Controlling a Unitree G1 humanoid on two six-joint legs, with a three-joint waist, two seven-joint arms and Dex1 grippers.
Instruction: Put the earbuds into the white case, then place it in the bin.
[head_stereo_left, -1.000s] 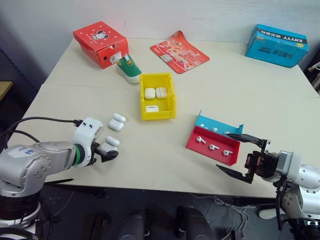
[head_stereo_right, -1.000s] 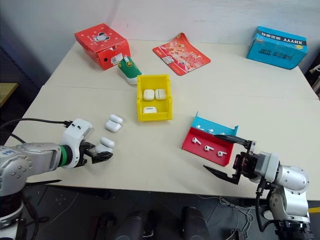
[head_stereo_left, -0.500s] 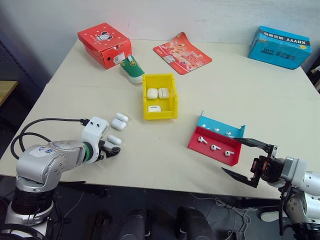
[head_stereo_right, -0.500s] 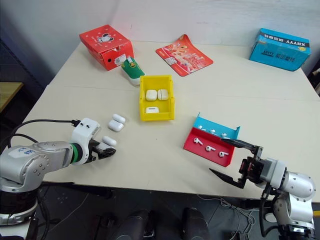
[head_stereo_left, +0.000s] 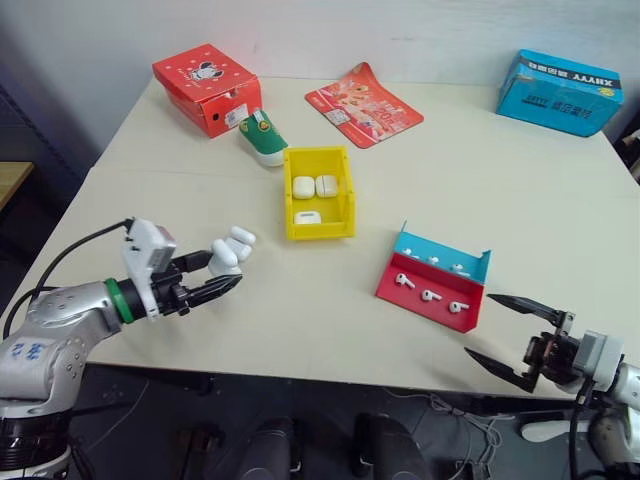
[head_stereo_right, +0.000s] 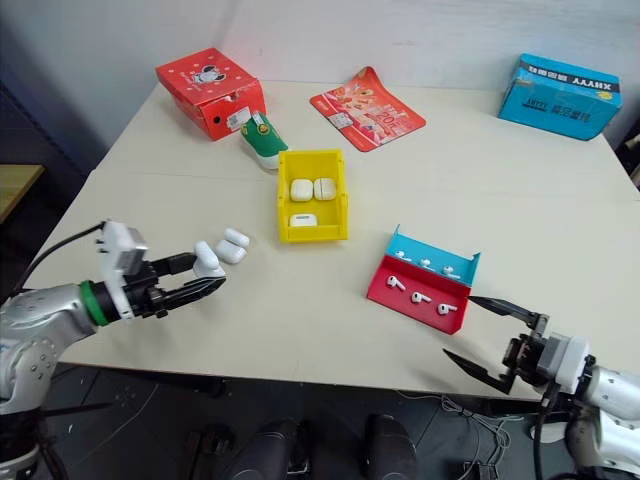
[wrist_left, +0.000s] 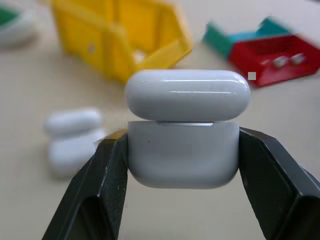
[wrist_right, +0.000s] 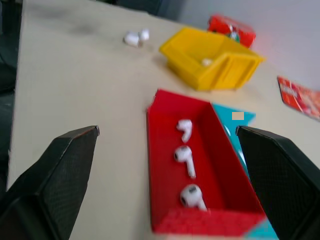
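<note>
The tabletop (head_stereo_left: 480, 170) carries the yellow bin (head_stereo_left: 318, 225) near its middle, already holding three white cases, and the red-and-blue tray (head_stereo_left: 434, 287) to the right of the bin with six earbuds (head_stereo_left: 430, 295) lying in two rows.

The left gripper (head_stereo_left: 222, 272) sits at the tabletop's left edge with its fingers (wrist_left: 97, 185) clamped on the case (wrist_left: 184, 150) at its lower half, one finger on each side. The case is lifted clear of the tabletop, lid (wrist_left: 187, 95) flipped open. One spare case lies just beyond it.

The right gripper (head_stereo_left: 515, 340) hangs off the near edge, just short of the tray, its fingers wide apart and empty.

The step in hand looks like bringing the case toward the tray so the buds can go in. To do it well, the grip should stay low on the body, so the lid is free to flip shut. The case should travel upright and level. The glossy shell may slip, so a slow carry is wise. The right gripper should take one bud by its stem.
</note>
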